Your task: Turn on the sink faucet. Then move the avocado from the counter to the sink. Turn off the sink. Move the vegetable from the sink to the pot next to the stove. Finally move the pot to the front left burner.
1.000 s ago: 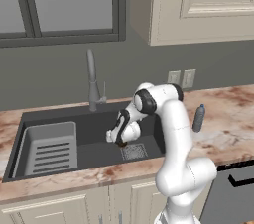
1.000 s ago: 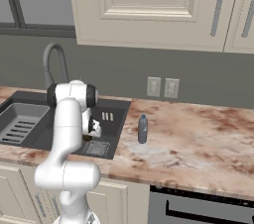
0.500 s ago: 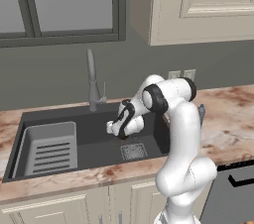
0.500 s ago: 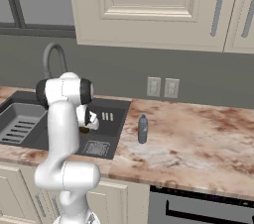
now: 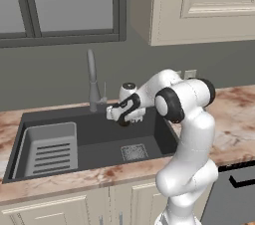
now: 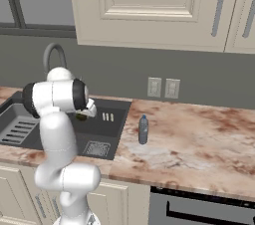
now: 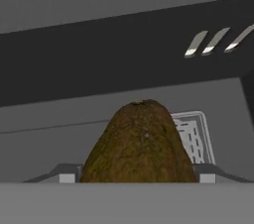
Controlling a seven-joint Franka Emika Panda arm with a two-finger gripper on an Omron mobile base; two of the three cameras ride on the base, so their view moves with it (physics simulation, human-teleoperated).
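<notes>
The gripper (image 5: 123, 117) hangs over the sink (image 5: 94, 139), just right of the faucet (image 5: 92, 80), its jaws clamped on the avocado (image 7: 140, 144). In the hand view the brownish-olive fruit sits between the two fingertips, above the dark basin floor, with the square drain (image 7: 192, 139) partly behind it. A small dark bottle (image 6: 143, 130) stands upright on the marbled surface (image 6: 199, 134) right of the sink.
</notes>
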